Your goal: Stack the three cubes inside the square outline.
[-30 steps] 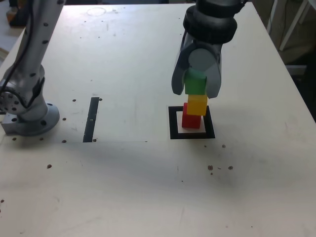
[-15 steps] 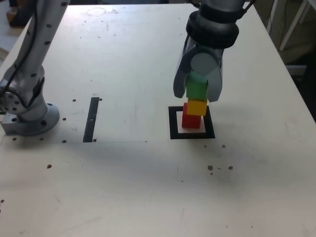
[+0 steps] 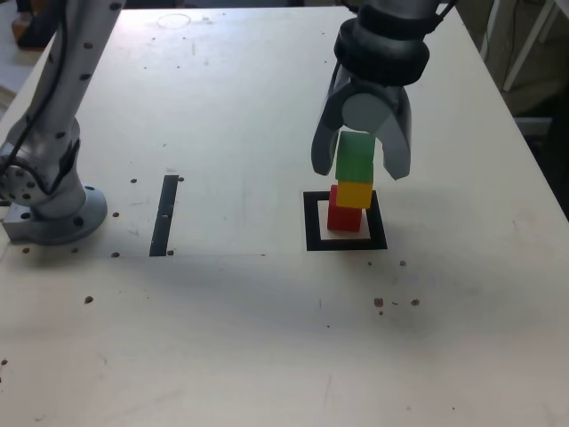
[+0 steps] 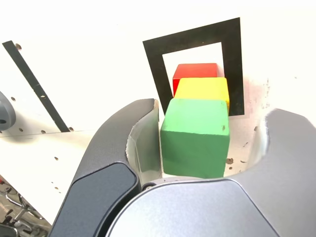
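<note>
Cubes point(image 3: 355, 158), matte, stacked, green over yellow over red

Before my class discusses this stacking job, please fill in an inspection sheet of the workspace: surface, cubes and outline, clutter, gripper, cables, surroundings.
Surface: pale tabletop with scattered dark specks.
Job's things: red cube lowest, inside the square outline; yellow cube on it, a little off centre; green cube on top.
Clutter: nothing seen; a narrow black strip is on the surface.
Gripper: gripper open around the green cube, with a visible gap on one side; whether the other side touches is unclear.
Cables: dark cable along the arm at the exterior view's left.
Surroundings: pale legs or bars beyond the table at the exterior view's right.
</note>
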You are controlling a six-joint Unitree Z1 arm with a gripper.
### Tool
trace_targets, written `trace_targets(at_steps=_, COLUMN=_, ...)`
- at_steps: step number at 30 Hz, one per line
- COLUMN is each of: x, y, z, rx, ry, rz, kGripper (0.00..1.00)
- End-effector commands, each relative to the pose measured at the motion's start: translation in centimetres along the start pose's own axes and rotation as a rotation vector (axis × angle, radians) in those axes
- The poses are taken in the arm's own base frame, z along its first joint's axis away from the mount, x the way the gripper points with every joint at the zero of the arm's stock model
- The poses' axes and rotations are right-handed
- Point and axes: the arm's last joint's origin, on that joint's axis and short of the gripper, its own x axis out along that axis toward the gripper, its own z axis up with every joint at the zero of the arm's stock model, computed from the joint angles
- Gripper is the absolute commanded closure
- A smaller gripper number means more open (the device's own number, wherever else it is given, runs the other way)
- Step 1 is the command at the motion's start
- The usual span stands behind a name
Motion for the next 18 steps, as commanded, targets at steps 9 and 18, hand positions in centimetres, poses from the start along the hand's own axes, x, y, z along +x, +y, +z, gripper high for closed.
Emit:
trace_targets(at_steps=9, x=-4.5, y=-1.1, z=-6.7, rx=-0.002, ry=-0.09, rz=0.072, kGripper=0.0)
trace_targets(at_steps=18, x=-4.3, y=-3.0, z=-12.7, rx=-0.007, ry=-0.07, rz=0.132, kGripper=0.0)
